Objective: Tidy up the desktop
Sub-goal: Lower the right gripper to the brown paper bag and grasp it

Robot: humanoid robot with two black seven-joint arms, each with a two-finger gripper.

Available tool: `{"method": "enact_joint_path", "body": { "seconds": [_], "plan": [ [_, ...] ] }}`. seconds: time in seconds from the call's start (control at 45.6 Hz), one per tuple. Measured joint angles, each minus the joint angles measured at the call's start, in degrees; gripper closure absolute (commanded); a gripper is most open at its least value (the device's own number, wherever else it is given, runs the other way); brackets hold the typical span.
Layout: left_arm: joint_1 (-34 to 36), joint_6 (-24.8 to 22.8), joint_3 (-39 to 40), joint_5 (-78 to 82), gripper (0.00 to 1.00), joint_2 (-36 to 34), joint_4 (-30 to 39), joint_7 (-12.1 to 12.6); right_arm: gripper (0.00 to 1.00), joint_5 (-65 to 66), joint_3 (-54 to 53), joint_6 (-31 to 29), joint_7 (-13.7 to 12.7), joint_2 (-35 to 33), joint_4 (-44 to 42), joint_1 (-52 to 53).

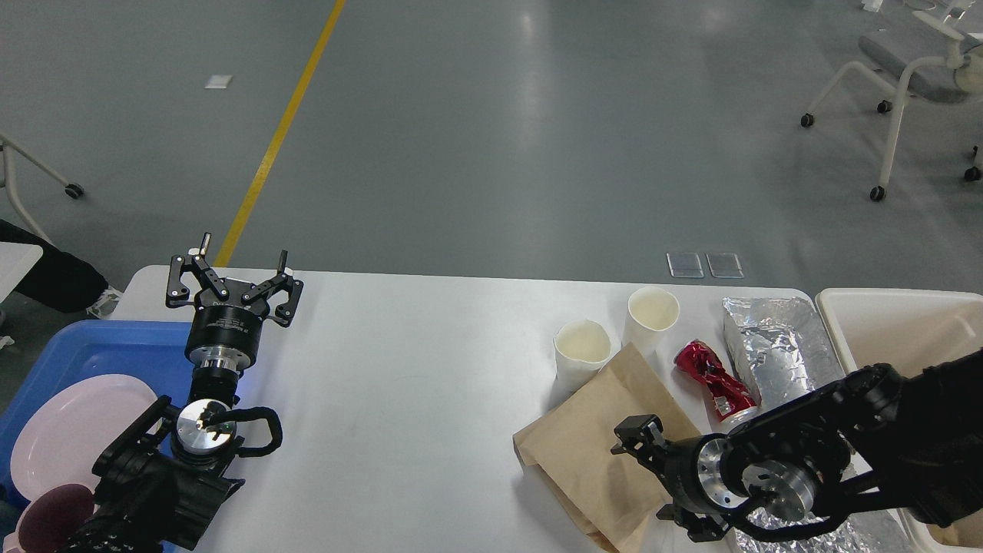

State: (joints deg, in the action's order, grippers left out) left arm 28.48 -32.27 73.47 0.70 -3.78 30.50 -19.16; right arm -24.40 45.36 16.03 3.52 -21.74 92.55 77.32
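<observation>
The white desktop [399, 384] carries rubbish on its right half: a brown paper bag [591, 453], two white paper cups [581, 349] [653, 311], a crushed red can [710, 380] and a crumpled foil sheet [772, 346]. My right gripper [656, 480] points mostly down, low over the bag's near right part, jaws spread and empty. My left gripper [233, 278] is open and empty, above the desktop's far left corner.
A blue tray [92, 346] at the left holds a pink plate [69, 430] and a maroon cup [46, 522]. A cream bin [883, 315] stands off the right edge. More foil [768, 538] lies under my right arm. Wheeled chairs stand on the floor behind.
</observation>
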Motion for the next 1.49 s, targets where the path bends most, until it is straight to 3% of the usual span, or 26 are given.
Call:
{"method": "enact_joint_path", "body": {
  "seconds": [0.044,0.197,0.241,0.351,0.439,0.504,1.097,1.36,1.491],
  "plan": [
    [0.0,0.0,0.0,0.0,0.00,0.0,0.0,0.0,0.05,0.0,0.0,0.7,0.0,0.4,-0.5,-0.9],
    [0.0,0.0,0.0,0.0,0.00,0.0,0.0,0.0,0.28,0.1,-0.2,4.0,0.1,3.1,-3.3,-4.3],
    [0.0,0.0,0.0,0.0,0.00,0.0,0.0,0.0,0.40,0.2,-0.4,4.9,0.2,3.8,-4.2,-5.0],
    [0.0,0.0,0.0,0.0,0.00,0.0,0.0,0.0,0.82,0.3,-0.8,6.2,0.6,5.0,-5.7,-5.8],
    [0.0,0.0,0.0,0.0,0.00,0.0,0.0,0.0,0.96,0.9,-0.8,7.1,0.8,5.7,-6.3,-6.2],
    [0.0,0.0,0.0,0.0,0.00,0.0,0.0,0.0,1.00,1.3,-0.8,7.6,0.8,6.0,-6.5,-6.3],
    [0.0,0.0,0.0,0.0,0.00,0.0,0.0,0.0,1.00,2.7,-0.2,7.8,0.9,6.1,-2.9,-5.6],
    [0.0,0.0,0.0,0.0,0.00,0.0,0.0,0.0,1.00,7.0,4.8,6.6,0.8,-1.0,6.7,5.4],
    [0.0,0.0,0.0,0.0,0.00,0.0,0.0,0.0,1.00,9.8,14.7,-2.1,0.7,-1.8,7.4,17.4]
  ]
}}
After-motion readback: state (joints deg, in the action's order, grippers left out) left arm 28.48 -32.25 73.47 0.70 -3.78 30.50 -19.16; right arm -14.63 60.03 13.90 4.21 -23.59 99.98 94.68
